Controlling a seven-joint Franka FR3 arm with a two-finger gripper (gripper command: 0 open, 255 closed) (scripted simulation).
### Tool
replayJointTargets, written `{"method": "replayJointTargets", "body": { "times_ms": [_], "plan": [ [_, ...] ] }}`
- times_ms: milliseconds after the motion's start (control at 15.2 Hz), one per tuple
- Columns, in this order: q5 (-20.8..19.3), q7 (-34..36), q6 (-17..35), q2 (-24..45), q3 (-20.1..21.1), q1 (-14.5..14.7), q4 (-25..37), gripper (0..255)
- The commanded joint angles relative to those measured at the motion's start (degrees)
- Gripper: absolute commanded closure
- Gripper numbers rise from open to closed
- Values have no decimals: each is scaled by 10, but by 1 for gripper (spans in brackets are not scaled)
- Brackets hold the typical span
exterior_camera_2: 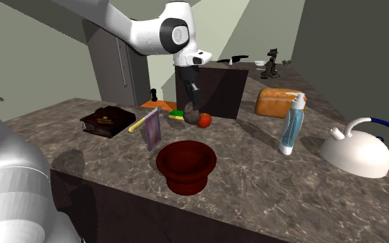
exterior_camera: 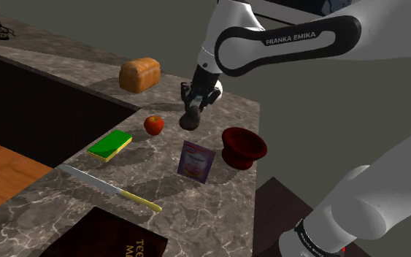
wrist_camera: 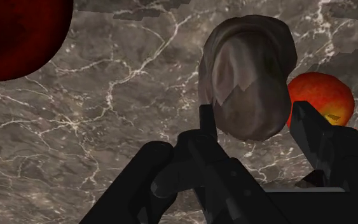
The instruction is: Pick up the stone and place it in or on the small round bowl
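The wrist view's edge cuts off the dark red bowl. The stone and a finger of my end effector hide part of the red fruit. The shoulder view's bottom edge crops the dark book.

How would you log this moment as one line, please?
gripper: shut on stone | dark red bowl: empty | stone: not yet in bowl

Bare marble counter between claw and dark red bowl; upright packet just beside it.
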Motion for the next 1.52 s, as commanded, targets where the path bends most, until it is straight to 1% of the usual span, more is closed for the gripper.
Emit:
{"method": "replayJointTargets", "body": {
  "times_ms": [0,594,660,1056,1452],
  "plan": [
    [1,-1,-17,-4,0,0,13,255],
    [6,-7,-86,-15,-3,0,71,255],
    [6,-7,-87,-15,-3,0,73,255],
    [38,-76,-100,-140,-49,-7,-36,255],
    [42,-139,-134,-257,-102,-13,-120,255]
  ]
}}
